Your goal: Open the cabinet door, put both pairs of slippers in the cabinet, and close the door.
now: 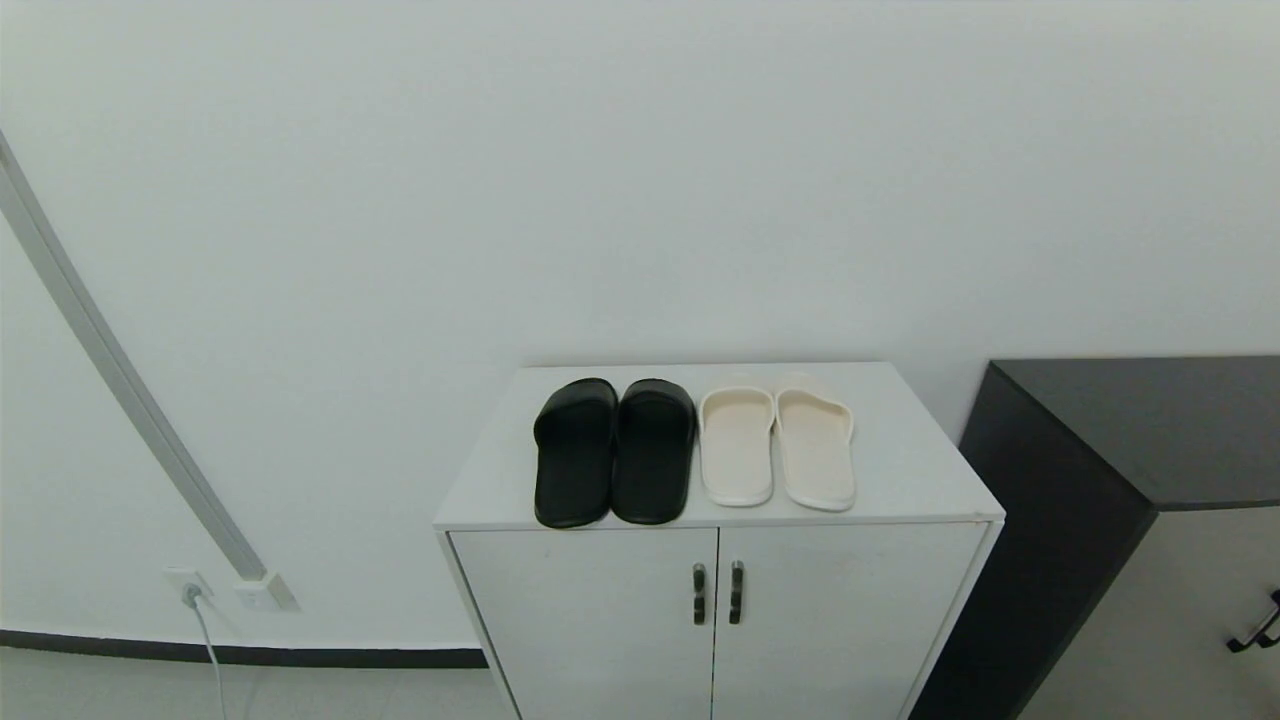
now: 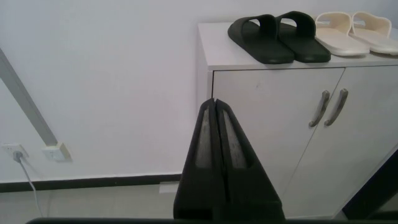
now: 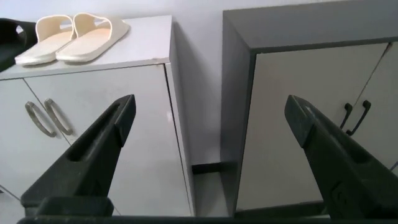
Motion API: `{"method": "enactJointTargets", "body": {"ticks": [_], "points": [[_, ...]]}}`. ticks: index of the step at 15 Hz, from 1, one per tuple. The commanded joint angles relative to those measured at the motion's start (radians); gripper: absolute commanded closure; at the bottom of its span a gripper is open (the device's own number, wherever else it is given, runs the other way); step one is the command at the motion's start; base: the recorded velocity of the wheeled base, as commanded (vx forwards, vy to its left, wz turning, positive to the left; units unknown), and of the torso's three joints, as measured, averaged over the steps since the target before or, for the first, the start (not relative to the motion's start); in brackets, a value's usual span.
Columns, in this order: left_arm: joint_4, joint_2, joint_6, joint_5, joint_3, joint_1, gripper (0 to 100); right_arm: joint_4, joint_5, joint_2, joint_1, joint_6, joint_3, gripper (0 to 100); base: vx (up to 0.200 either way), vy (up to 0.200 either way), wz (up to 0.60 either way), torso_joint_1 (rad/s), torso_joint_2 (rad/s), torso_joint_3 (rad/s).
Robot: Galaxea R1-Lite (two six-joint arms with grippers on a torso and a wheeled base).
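Note:
A white two-door cabinet (image 1: 840, 620) stands against the wall with both doors closed and two dark handles (image 1: 717, 592) at the centre seam. On its top lie a pair of black slippers (image 1: 612, 450) on the left and a pair of cream slippers (image 1: 777, 444) on the right, side by side. My left gripper (image 2: 215, 109) is shut, with nothing in it, held low in front of the cabinet's left door (image 2: 273, 124). My right gripper (image 3: 208, 115) is open and empty, in front of the gap between the white cabinet (image 3: 106, 130) and a dark one.
A dark cabinet (image 1: 1130, 500) with a grey door (image 3: 311, 118) and black handles stands close to the right of the white one. On the left wall run a grey conduit (image 1: 110, 370) and a socket (image 1: 190, 585) with a cable plugged in. The floor lies below.

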Motion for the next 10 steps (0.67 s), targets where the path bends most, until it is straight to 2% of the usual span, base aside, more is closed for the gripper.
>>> {"method": "enactJointTargets", "body": {"ticks": [1, 2, 3, 5, 7, 10], "points": [[0.000, 0.000, 0.001, 0.000, 0.000, 0.000, 100, 0.037, -0.001, 0.131, 0.021, 0.137, -0.301, 0, 0.000, 0.000, 0.00, 0.000, 0.00, 0.000], [0.000, 0.000, 0.001, 0.000, 0.000, 0.000, 100, 0.117, 0.003, 0.191, 0.035, 0.137, -0.360, 0, 0.000, 0.000, 0.00, 0.000, 0.00, 0.000], [0.000, 0.000, 0.000, 0.000, 0.000, 0.000, 100, 0.179, 0.031, 0.219, 0.040, 0.077, -0.343, 0, 0.000, 0.000, 0.00, 0.000, 0.00, 0.000], [0.000, 0.000, 0.000, 0.000, 0.000, 0.000, 100, 0.175, 0.091, 0.243, 0.040, 0.036, -0.259, 0, 0.000, 0.000, 0.00, 0.000, 0.00, 0.000], [0.000, 0.000, 0.001, -0.003, 0.000, 0.000, 100, 0.077, 0.154, 0.343, 0.041, 0.036, -0.176, 0, 0.000, 0.000, 0.00, 0.000, 0.00, 0.000], [0.000, 0.000, 0.004, -0.003, 0.000, 0.000, 100, -0.054, 0.237, 0.569, 0.053, 0.039, -0.177, 0, 0.000, 0.000, 0.00, 0.000, 0.00, 0.000]]}}
